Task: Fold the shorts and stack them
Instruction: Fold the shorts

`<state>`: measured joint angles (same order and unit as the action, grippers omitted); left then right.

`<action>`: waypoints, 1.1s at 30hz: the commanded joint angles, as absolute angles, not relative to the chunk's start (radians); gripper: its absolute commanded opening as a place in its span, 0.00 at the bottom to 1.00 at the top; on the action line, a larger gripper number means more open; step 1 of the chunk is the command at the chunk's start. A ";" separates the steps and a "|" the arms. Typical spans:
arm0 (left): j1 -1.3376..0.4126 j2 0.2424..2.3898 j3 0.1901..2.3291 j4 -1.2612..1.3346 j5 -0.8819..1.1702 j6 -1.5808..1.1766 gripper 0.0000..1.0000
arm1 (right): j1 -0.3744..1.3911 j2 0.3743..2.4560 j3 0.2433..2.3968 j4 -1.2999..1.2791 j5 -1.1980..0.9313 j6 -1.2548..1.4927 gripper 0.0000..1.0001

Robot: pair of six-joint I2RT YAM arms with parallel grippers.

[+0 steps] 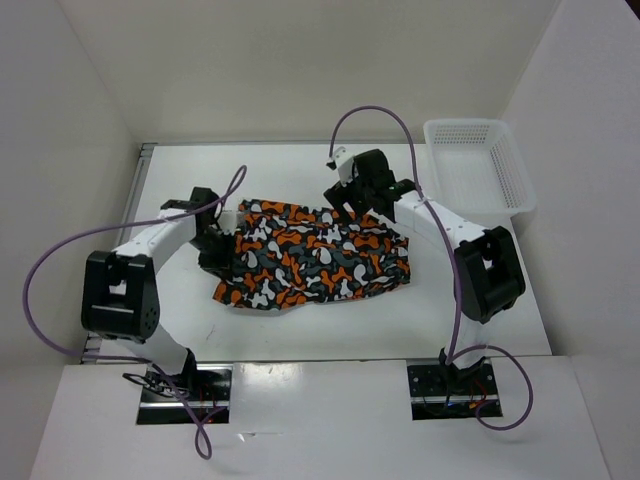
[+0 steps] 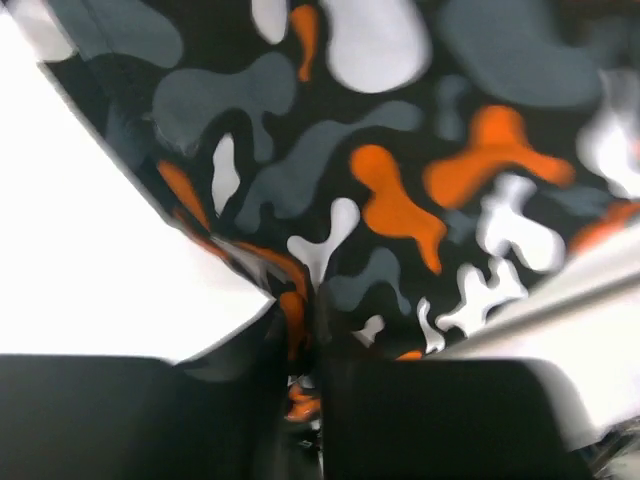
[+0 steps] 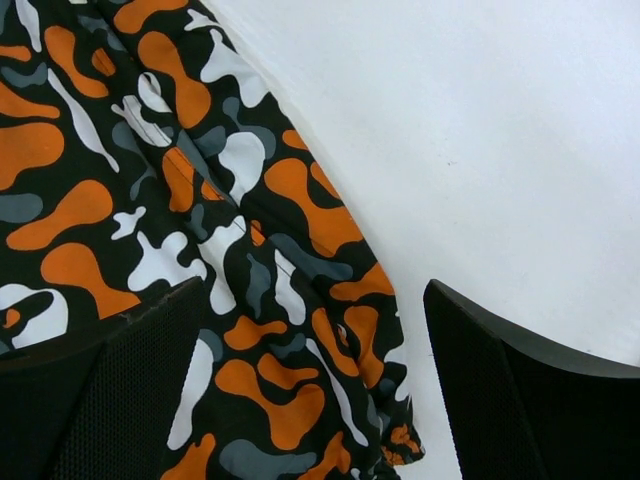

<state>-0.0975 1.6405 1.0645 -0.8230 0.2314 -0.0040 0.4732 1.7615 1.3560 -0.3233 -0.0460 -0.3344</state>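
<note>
The camouflage shorts (image 1: 315, 258) in orange, black, grey and white lie spread in the middle of the table. My left gripper (image 1: 213, 243) is at their left edge, shut on a fold of the shorts (image 2: 380, 190); the cloth is pinched between its dark fingers (image 2: 420, 420). My right gripper (image 1: 345, 190) is at the far edge of the shorts, open, its fingers (image 3: 110, 390) straddling the hem of the shorts (image 3: 300, 330) without gripping it.
A white plastic mesh basket (image 1: 478, 165) stands at the back right corner of the white table (image 1: 300, 330). White walls enclose the table on the left, back and right.
</note>
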 commanded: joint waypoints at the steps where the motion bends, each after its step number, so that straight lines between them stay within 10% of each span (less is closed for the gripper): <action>1: -0.095 1.562 1.140 -0.952 0.308 0.000 0.25 | 0.483 1.750 1.407 -0.293 -0.054 -0.337 0.94; 3: -0.075 1.552 1.150 -0.921 0.279 0.000 0.56 | 0.483 1.740 1.407 -0.293 -0.025 -0.337 0.94; 9: 0.051 1.655 1.305 -0.646 0.235 0.000 0.75 | 0.462 1.729 1.350 -0.314 -0.012 -0.359 0.94; 26: 0.051 2.141 1.677 -0.598 0.298 0.000 0.76 | 0.350 1.683 1.158 -0.353 0.029 -0.482 0.85; 33: 0.041 2.187 1.687 -0.558 0.376 0.000 0.41 | 0.350 1.692 1.065 -0.316 0.077 -0.578 0.85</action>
